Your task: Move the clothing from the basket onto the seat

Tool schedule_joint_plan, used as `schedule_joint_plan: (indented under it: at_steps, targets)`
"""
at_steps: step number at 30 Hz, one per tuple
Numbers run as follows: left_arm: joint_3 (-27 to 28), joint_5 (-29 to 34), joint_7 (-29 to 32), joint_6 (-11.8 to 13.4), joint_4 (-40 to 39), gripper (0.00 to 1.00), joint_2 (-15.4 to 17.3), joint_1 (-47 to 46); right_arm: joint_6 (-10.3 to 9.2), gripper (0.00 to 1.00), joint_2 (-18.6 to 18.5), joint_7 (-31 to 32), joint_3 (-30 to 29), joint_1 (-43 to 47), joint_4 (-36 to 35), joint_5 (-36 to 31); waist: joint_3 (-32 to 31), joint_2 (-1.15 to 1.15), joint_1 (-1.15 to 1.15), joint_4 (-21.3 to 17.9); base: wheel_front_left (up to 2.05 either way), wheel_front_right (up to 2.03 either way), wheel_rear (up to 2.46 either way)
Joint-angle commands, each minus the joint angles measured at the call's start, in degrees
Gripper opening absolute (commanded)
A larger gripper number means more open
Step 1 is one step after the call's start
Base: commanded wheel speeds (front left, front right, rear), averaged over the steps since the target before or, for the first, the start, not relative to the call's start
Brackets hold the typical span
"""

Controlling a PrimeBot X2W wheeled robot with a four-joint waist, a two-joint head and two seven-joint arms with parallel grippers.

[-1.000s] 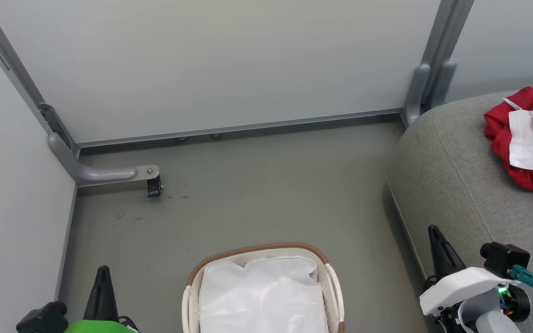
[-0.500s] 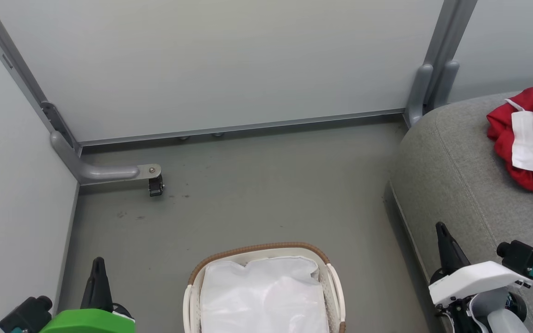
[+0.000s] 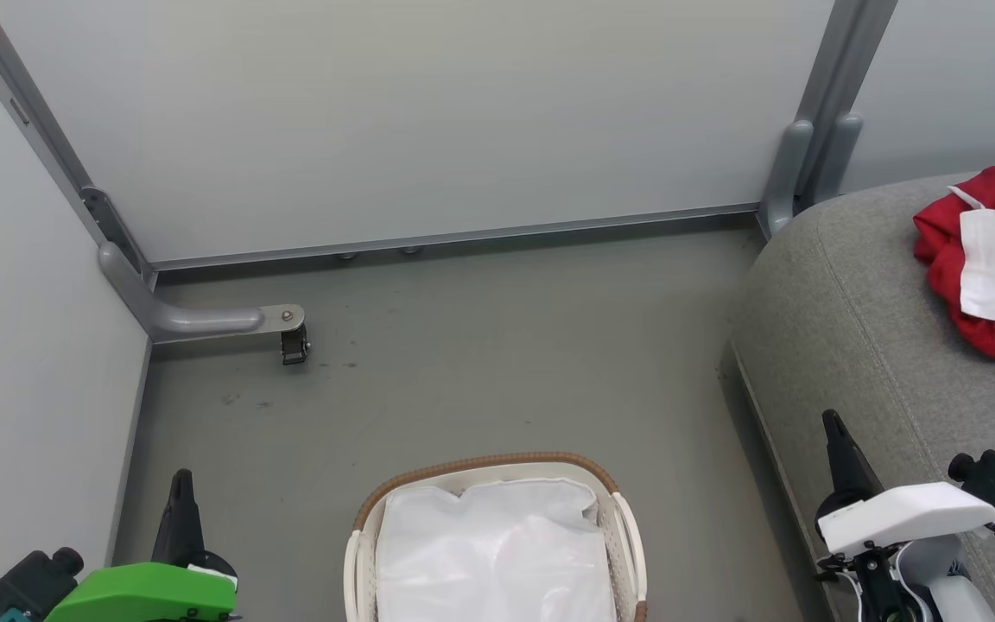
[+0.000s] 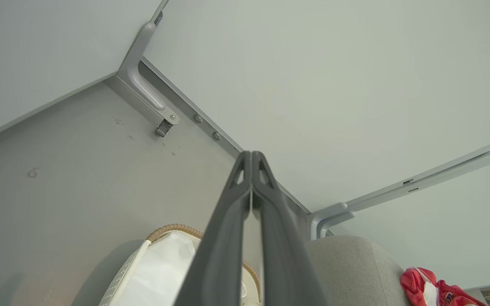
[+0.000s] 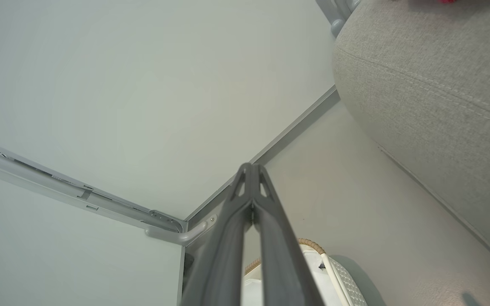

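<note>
The red clothing (image 3: 938,259) with white panels lies crumpled on the grey seat (image 3: 843,328) at the right edge of the head view. The cream basket (image 3: 480,465) with its brown rim stands on the floor at bottom centre, and white sheet-like material fills its inside. My left gripper (image 3: 180,484) is shut at the lower left, apart from the basket. My right gripper (image 3: 833,425) is shut in front of the seat's edge, holding nothing. In the left wrist view the left gripper (image 4: 251,156) has its tips pressed together above the basket (image 4: 172,228), with the clothing (image 4: 415,282) far right. The right gripper (image 5: 251,168) is closed too.
Pale partition walls (image 3: 428,121) close off the back and left. A grey metal foot with a small caster (image 3: 292,344) juts onto the floor at the back left. A grey post (image 3: 817,130) stands by the seat's corner. Grey floor (image 3: 497,354) lies between basket and wall.
The head camera has shifted a little. My left gripper has risen slightly in view, showing more of its green housing. My right gripper has drifted right toward the seat. Both stay shut.
</note>
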Motion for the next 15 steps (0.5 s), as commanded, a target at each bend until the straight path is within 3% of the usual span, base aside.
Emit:
schedule_joint_plan:
  at_steps: [1, 15]
  targets:
    - [0.4, -1.8, 0.5, -0.3, -0.7, 0.0, 0.4, -1.9, -0.03, 0.0, -0.3, 0.5, -0.3, -0.4, -1.0, 2.0, 0.0, 0.0, 0.0, 0.0, 0.0, 0.0, 0.0]
    - [0.9, -10.6, 3.0, -0.4, -0.9, 0.0, 0.4, -3.1, -0.03, 0.0, -0.4, 2.9, -1.2, -0.3, -2.0, 11.2, 0.1, 0.0, 0.0, 0.4, 0.0, 0.0, 0.0]
